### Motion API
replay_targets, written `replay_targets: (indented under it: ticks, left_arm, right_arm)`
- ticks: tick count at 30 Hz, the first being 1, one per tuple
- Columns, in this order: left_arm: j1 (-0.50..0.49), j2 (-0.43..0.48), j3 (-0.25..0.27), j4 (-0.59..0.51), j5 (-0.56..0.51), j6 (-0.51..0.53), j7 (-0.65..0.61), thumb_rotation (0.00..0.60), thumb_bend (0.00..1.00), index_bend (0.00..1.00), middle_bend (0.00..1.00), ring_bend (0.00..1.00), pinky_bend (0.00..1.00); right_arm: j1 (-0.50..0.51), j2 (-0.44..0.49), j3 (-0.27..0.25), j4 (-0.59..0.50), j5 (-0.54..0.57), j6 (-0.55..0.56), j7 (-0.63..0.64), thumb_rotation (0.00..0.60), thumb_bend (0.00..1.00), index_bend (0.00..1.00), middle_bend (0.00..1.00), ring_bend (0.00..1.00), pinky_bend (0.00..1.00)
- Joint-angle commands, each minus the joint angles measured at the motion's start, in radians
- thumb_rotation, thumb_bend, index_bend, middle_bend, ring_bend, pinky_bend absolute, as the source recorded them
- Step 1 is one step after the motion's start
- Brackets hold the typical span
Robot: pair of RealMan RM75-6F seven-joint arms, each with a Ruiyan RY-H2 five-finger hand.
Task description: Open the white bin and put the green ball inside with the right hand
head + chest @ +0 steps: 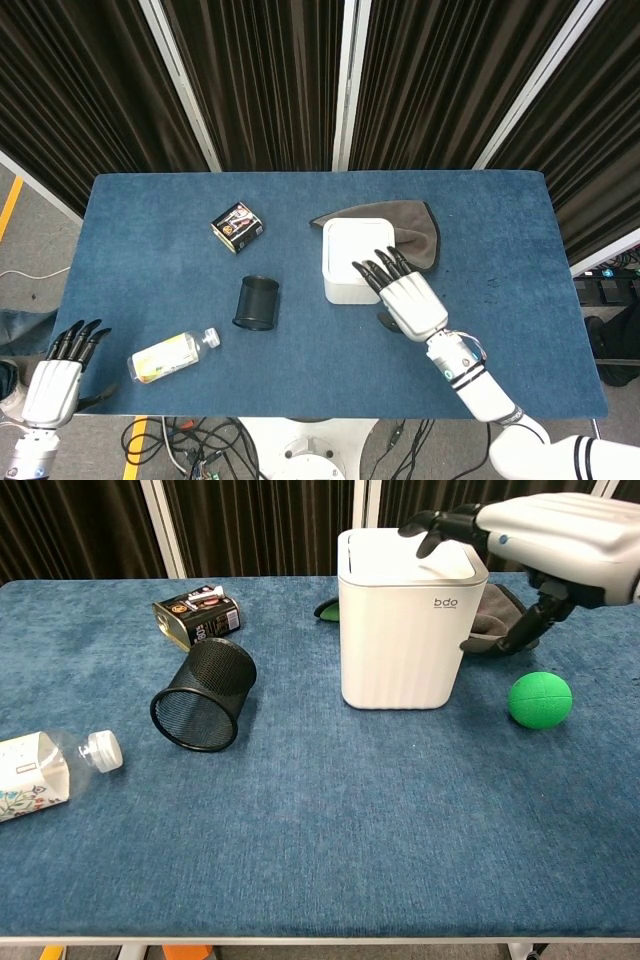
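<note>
Blue table: white bin lid down, nothing done yet. Your right hand hovers over the lid, fingers spread, holding nothing. Green ball sits on the table right of the bin (untouched). Left hand idle, fingers extended.

white bin: one
green ball: one
black mesh cup: one, on its side
plastic bottle: one, lying down
small printed box: one
grey cloth: one
hands: two, right hand and left hand
</note>
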Motion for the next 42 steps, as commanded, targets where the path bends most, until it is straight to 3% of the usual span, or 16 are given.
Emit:
replay_targets:
  ticks: [1, 14, 20, 24, 28, 33, 42]
  left_arm:
    - [0.001, 0.0, -0.001, 0.0, 0.0, 0.002, -0.002, 0.6, 0.1, 0.17, 0.1, 0.03, 0.14]
    - [0.003, -0.002, -0.001, 0.009, -0.001, 0.002, -0.009, 0.6, 0.1, 0.17, 0.1, 0.03, 0.14]
    - [0.006, -0.005, -0.002, 0.012, -0.006, 0.004, -0.014, 0.6, 0.1, 0.17, 0.1, 0.03, 0.14]
    - [0.005, -0.009, -0.002, 0.02, -0.006, 0.0, -0.021, 0.6, 0.1, 0.17, 0.1, 0.03, 0.14]
    - [0.003, -0.013, -0.003, 0.017, -0.001, 0.002, -0.018, 0.6, 0.1, 0.18, 0.1, 0.03, 0.14]
    - [0.002, -0.015, 0.0, 0.012, -0.001, -0.003, -0.008, 0.6, 0.09, 0.18, 0.1, 0.03, 0.14]
    - [0.0, -0.01, -0.001, 0.001, -0.005, -0.012, 0.007, 0.6, 0.09, 0.18, 0.1, 0.03, 0.14]
  right_arm:
    - [0.013, -0.011, -0.005, 0.007, 0.005, -0.004, -0.002, 0.6, 0.19, 0.0, 0.17, 0.0, 0.0]
    - [0.026, -0.027, -0.049, 0.032, 0.022, 0.014, 0.002, 0.6, 0.19, 0.0, 0.21, 0.0, 0.0]
    - [-0.023, 0.037, -0.016, -0.018, -0.08, 0.168, 0.089, 0.6, 0.18, 0.0, 0.09, 0.0, 0.0]
    - [-0.105, 0.113, -0.067, -0.033, -0.115, 0.249, 0.156, 0.6, 0.18, 0.0, 0.04, 0.0, 0.0]
    - [-0.152, 0.151, -0.122, 0.004, -0.054, 0.223, 0.181, 0.6, 0.15, 0.0, 0.01, 0.0, 0.0]
    - [-0.163, 0.116, -0.164, 0.109, 0.036, 0.131, 0.216, 0.6, 0.15, 0.0, 0.01, 0.0, 0.0]
    - [-0.101, 0.014, -0.164, 0.215, 0.101, -0.013, 0.217, 0.6, 0.17, 0.0, 0.04, 0.0, 0.04]
